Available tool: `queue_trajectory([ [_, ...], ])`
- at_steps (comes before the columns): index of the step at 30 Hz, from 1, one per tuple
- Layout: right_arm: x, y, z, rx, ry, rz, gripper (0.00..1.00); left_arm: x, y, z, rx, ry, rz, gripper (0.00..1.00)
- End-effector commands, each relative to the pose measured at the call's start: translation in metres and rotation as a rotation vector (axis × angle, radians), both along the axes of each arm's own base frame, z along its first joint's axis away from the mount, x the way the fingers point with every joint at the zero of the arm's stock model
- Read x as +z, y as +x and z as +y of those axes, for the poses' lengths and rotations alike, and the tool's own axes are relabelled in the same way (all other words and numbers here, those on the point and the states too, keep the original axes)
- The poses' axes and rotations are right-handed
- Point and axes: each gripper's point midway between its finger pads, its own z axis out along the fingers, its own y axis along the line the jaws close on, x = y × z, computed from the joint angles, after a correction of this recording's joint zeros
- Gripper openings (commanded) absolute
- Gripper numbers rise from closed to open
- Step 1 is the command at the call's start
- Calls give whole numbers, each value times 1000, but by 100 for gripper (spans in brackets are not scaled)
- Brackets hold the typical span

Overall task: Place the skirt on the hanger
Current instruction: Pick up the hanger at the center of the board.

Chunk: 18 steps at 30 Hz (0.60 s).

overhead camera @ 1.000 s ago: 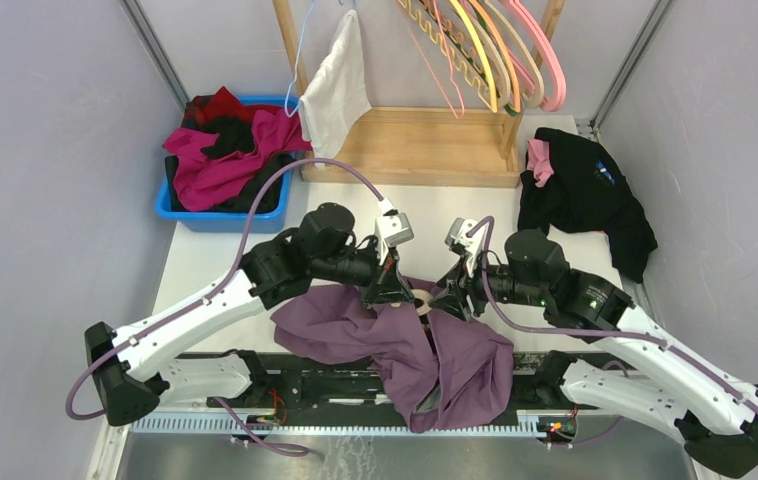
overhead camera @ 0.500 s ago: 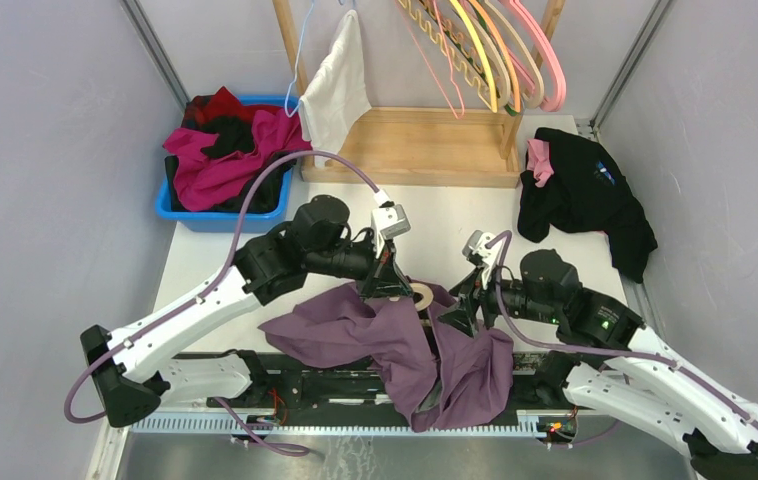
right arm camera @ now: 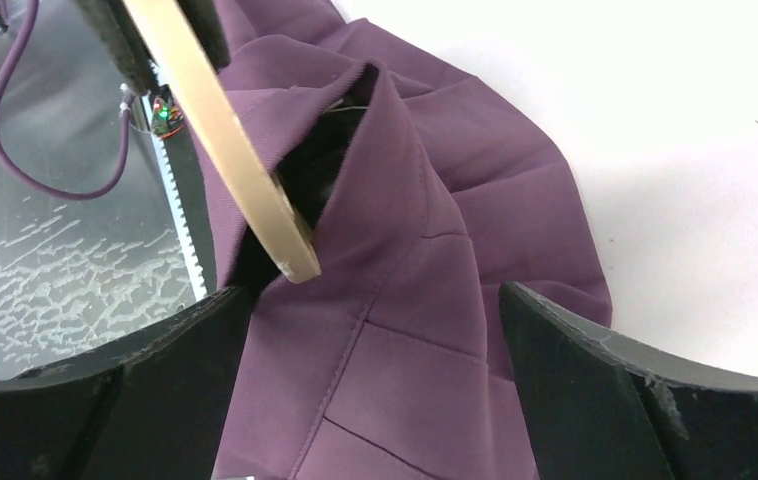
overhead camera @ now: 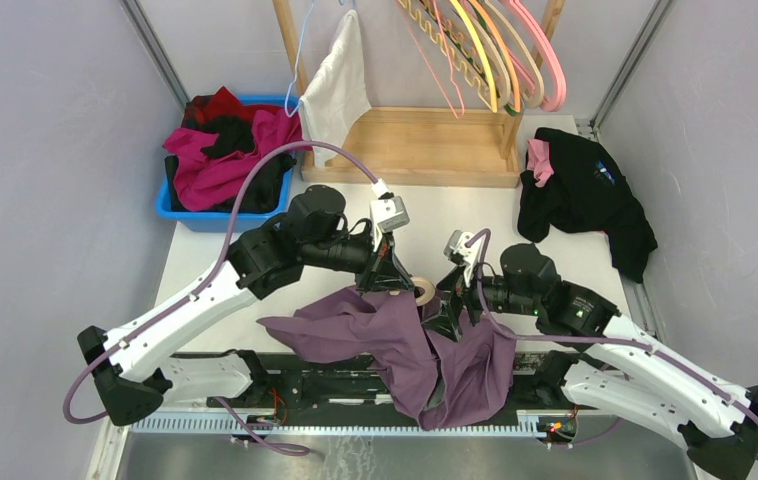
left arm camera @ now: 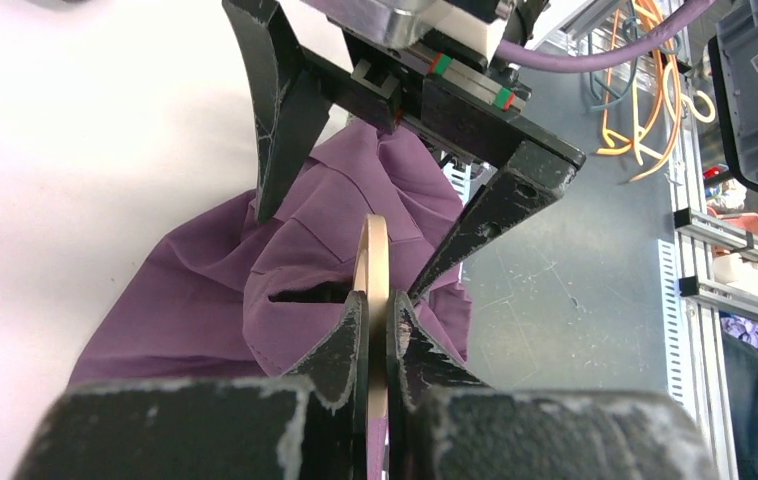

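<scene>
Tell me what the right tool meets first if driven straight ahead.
Probably the raised fold of the purple skirt, centred between the open fingers of the right tool. The tip of the wooden hanger, near one finger, might touch first; depth is unclear.

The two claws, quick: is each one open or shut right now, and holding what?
Left gripper: shut on the tan hanger.
Right gripper: open, jaws wide over the purple skirt, gripping nothing.

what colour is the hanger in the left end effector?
Pale tan, wood-like. The hanger shows best in the right wrist view, lying across the purple fabric.
</scene>
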Motion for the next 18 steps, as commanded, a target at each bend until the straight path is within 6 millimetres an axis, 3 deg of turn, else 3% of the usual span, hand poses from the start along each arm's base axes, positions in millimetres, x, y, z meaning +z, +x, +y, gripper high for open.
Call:
queue_trajectory([
  [1,19,-2,13,81,84,-80,100,47,1,-5,-50,-125,-110,3],
  [7,15,-7,18,129,80,-63,100,55,4,-5,-53,-132,-123,3],
  [9,15,0,12,80,61,-84,100,58,5,-4,-53,-133,-127,3],
  [15,27,2,0,38,56,-126,100,67,6,0,-56,-145,-142,3],
  [18,43,9,-13,-41,67,-178,100,68,6,1,-57,-145,-145,3],
])
